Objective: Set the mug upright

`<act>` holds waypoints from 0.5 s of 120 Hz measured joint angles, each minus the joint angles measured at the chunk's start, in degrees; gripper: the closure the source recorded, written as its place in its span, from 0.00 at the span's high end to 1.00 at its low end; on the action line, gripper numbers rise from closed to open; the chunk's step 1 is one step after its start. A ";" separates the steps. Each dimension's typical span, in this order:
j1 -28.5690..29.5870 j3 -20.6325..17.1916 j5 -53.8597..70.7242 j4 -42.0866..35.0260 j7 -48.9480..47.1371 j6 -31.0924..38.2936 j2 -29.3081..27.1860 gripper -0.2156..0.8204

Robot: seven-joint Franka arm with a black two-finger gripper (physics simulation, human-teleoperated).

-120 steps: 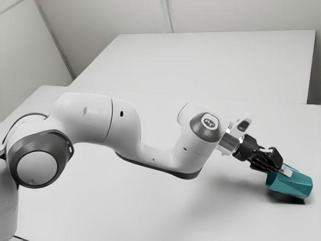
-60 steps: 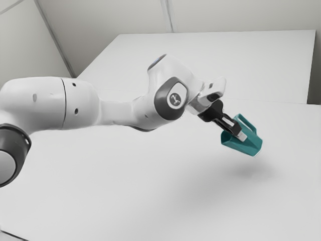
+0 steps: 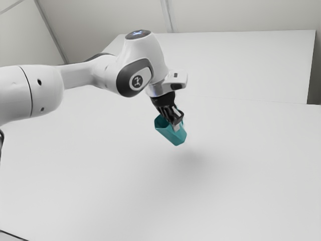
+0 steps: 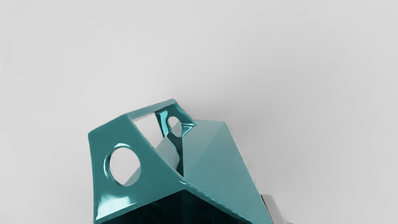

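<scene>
**Glossy teal faceted mug (image 3: 169,135) aloft at a slant**

Clamped in the black two-finger hand (image 3: 175,124), raised off the smooth pale-grey worktop (image 3: 225,201), short of its far edge in the exterior view. Tilted, with open mouth toward the exterior view's left and base lower, toward its right. Soft grey shadow (image 3: 191,156) below on the worktop.

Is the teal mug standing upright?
No, the mug is tilted, its open end facing up toward the exterior view's left.
</scene>
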 joint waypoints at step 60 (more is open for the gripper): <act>9.80 -0.08 7.43 -4.93 -10.54 -3.01 -2.72 0.04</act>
